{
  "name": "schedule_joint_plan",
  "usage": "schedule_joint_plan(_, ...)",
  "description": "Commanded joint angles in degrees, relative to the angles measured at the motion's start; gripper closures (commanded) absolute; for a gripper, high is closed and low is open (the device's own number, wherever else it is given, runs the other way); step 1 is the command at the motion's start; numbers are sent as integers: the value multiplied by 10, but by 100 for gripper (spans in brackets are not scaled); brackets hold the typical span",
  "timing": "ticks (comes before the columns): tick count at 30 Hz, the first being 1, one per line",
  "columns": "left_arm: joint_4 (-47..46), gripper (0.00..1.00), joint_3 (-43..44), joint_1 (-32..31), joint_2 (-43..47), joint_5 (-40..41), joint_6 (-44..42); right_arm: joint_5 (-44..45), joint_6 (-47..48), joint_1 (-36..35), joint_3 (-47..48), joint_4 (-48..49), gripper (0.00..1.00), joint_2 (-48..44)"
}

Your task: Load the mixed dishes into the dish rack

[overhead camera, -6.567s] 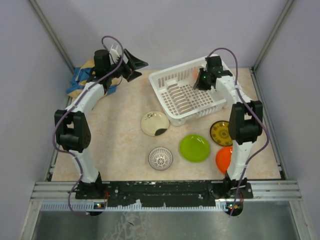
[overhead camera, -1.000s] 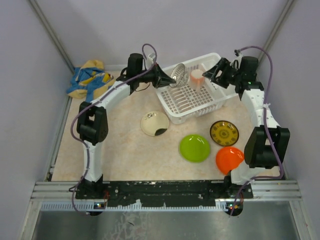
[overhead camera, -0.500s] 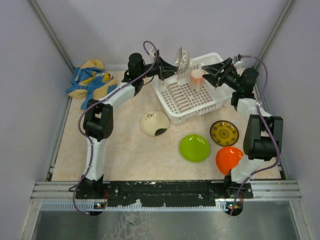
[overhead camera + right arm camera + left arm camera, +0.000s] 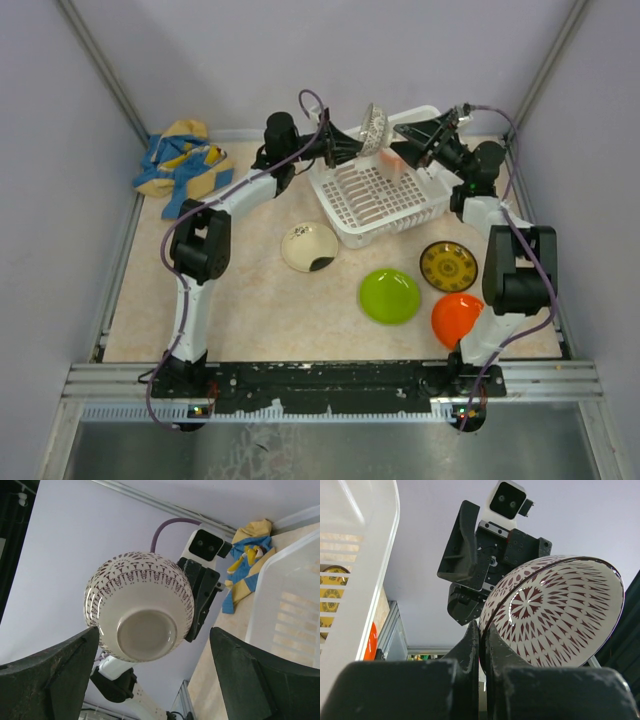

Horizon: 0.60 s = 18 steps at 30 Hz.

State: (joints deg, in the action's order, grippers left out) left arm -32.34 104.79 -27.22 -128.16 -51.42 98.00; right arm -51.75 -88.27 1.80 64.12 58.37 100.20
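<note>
My left gripper (image 4: 360,143) is shut on the rim of the small white patterned bowl (image 4: 373,127), holding it on edge in the air above the far side of the dish rack (image 4: 372,205). The left wrist view shows the bowl's rim (image 4: 555,615) pinched between the fingers (image 4: 470,645). Facing the bowl from the right, my right gripper (image 4: 408,140) is open. Its fingers (image 4: 50,680) stand either side of the bowl's base (image 4: 140,610) without touching it. A pink cup (image 4: 392,160) sits in the rack. The cream plate (image 4: 309,246), lime-green plate (image 4: 389,296), brown-yellow plate (image 4: 448,265) and orange plate (image 4: 455,317) lie on the table.
The blue and yellow cloth (image 4: 180,165) lies bunched at the far left corner. Grey walls with metal frame posts close in the table on three sides. The right arm's lower link overlaps the orange plate's edge.
The left gripper has carried the bowl right and upward over the rack. The right gripper has swung in towards the bowl and opened wider.
</note>
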Motion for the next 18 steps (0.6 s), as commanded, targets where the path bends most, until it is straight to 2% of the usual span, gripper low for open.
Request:
schedule_joint_plan(1, -46, 100, 2, -5, 13, -4, 12, 10, -27, -16, 6, 59, 9, 3)
schedule_joint_plan(9, -54, 100, -3, -5, 10, -6, 24, 16, -77, -21, 11, 111, 12, 23)
schedule_joint_plan(18, -47, 100, -15, -5, 9, -9, 28, 15, -112, -25, 9, 153, 24, 38)
